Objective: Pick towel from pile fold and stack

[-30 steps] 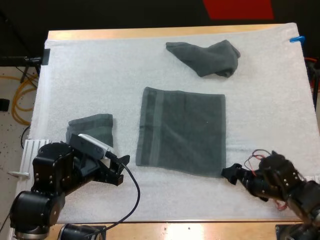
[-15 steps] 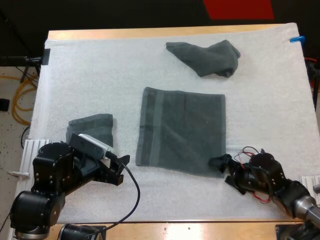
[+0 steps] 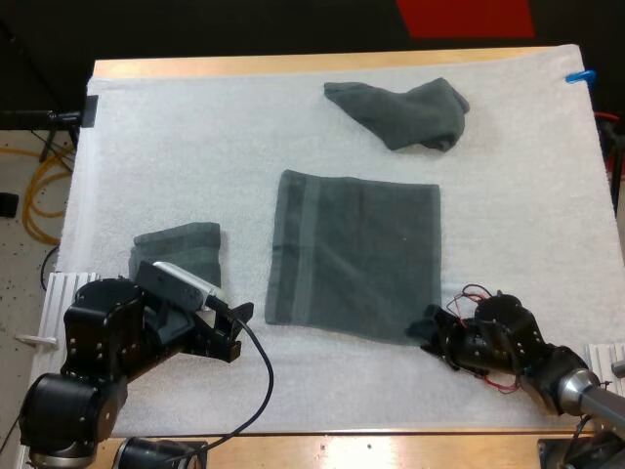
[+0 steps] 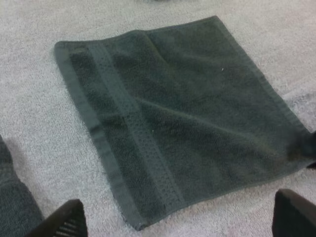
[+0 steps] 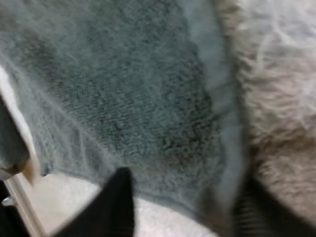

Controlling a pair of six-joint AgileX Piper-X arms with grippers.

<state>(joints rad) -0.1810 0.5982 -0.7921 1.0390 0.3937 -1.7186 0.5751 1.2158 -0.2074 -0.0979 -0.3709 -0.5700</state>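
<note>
White mat (image 3: pixel 146 147) over wooden desk (image 3: pixel 195 66). Flat towel (image 3: pixel 356 254) is near-square, its stripe (image 3: pixel 305 249) running near-far. Left pincer (image 3: pixel 234 332) wide; right pincer (image 3: pixel 427 329) half closed at the towel's corner.

Dark grey-green towel (image 3: pixel 356 254) (woven band near one edge), white mat (image 3: pixel 176 147)

Left pincer (image 3: pixel 234 332) fingers apart (right pincer (image 3: pixel 428 329) too), left high, right low.
</note>
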